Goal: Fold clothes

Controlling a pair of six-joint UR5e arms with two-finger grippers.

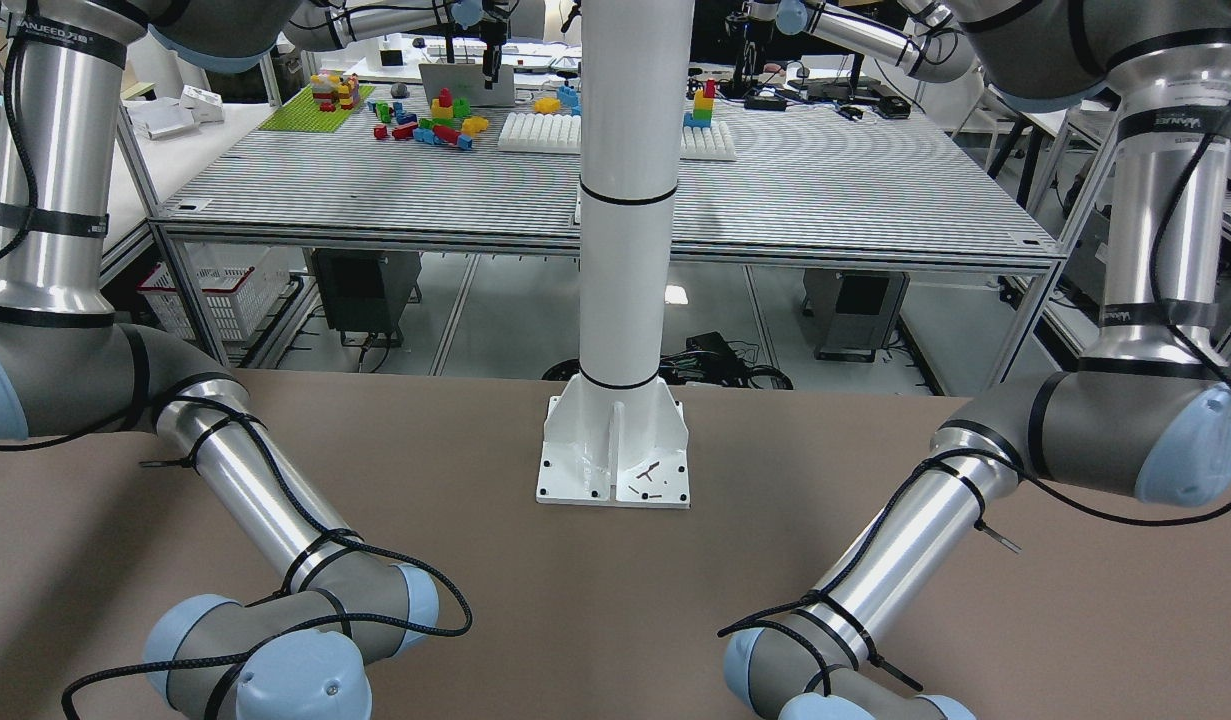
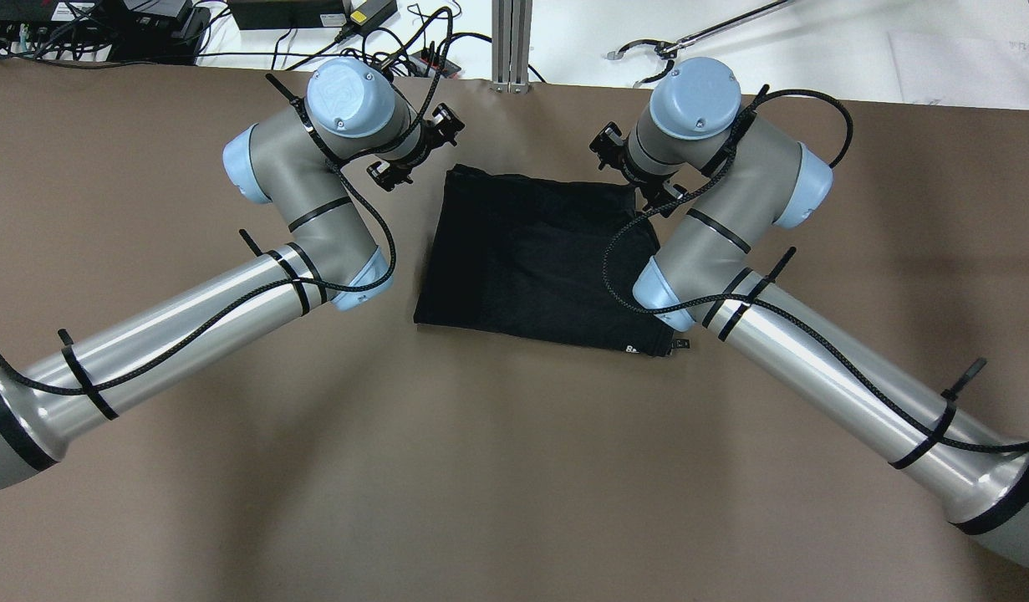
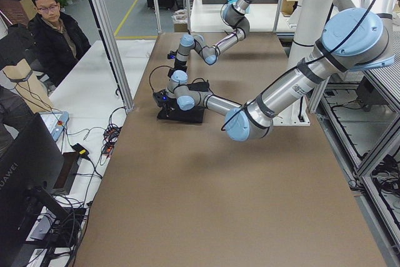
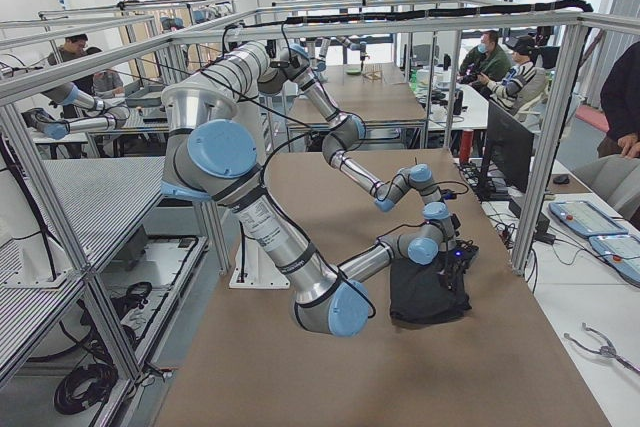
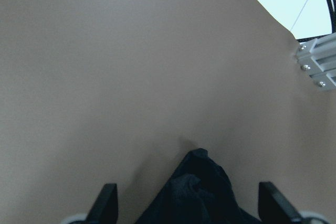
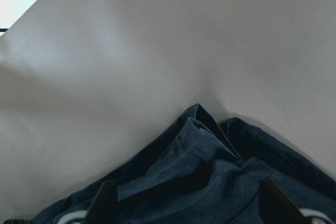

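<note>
Left gripper (image 5: 189, 205) spread wide, clamping nothing, hovering beside one far corner of the black garment (image 2: 531, 259); right gripper (image 6: 189, 203) just as wide over the other far corner, though contact with the cloth is hard to judge; one garment, a flat rectangle between two wrists, close to the far edge of the table (image 2: 514, 485); broad brown tabletop stretches toward the near side and both flanks.

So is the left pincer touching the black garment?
No: in the left wrist view the black garment lies flat on the table, loose between the fingers of the open left pincer, their tips cut off by the frame.
</note>
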